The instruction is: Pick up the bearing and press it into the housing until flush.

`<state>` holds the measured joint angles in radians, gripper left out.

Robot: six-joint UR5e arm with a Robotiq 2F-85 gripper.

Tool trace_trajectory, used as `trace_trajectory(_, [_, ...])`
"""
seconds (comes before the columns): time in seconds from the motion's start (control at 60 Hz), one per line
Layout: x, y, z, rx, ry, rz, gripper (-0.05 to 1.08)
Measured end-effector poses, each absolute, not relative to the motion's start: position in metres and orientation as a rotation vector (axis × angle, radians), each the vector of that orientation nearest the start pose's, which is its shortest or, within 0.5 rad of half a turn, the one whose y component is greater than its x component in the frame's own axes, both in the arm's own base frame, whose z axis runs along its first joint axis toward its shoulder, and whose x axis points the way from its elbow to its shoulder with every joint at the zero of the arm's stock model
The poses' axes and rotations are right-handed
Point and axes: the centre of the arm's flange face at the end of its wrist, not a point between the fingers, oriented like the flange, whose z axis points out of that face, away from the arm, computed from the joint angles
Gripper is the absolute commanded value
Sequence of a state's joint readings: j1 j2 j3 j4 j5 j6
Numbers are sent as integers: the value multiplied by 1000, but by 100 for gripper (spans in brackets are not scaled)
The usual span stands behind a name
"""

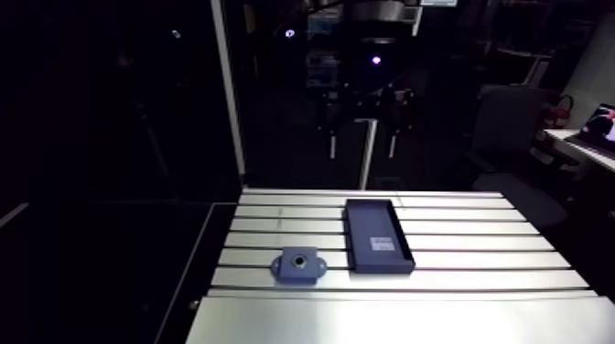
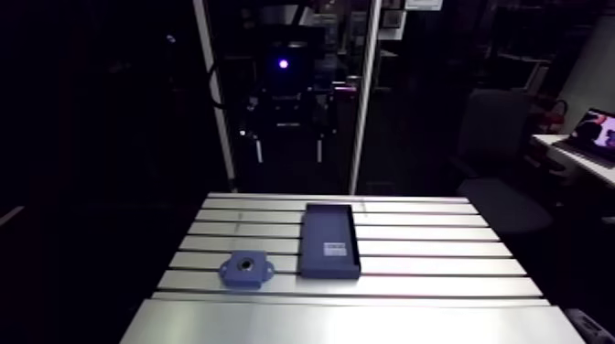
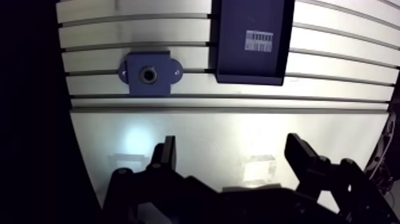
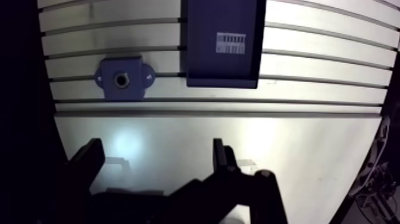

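A blue housing (image 1: pixel 299 266) with two ears lies flat on the slotted table (image 1: pixel 476 240), left of a dark tray. Its round centre bore (image 3: pixel 147 74) shows a pale ring; I cannot tell whether that ring is the bearing. No loose bearing shows anywhere. My gripper (image 3: pixel 232 154) hangs high above the table's smooth front plate, well short of the housing. It is open, with both fingers (image 3: pixel 167 152) wide apart and nothing between them. In the arm view the gripper (image 1: pixel 363 139) hangs far above the table's rear edge.
A dark rectangular tray (image 3: pixel 238 62) with a white barcode label (image 3: pixel 259 40) lies lengthwise just right of the housing. A smooth aluminium plate (image 3: pixel 196 128) forms the table's front. The table's left edge drops into darkness close to the housing.
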<state>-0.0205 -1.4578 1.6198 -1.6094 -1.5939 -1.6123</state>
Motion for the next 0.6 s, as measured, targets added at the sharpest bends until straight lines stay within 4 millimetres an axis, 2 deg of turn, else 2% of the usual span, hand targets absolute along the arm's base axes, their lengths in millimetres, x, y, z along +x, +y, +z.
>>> trace_trajectory(0.15, [-529,-104,432,-6,3043,19,2])
trace_trajectory(0.283, [-531,-97,446,8,3061,15,2])
trace_trajectory(0.6, [-533,-97,459,32,3086,11,2])
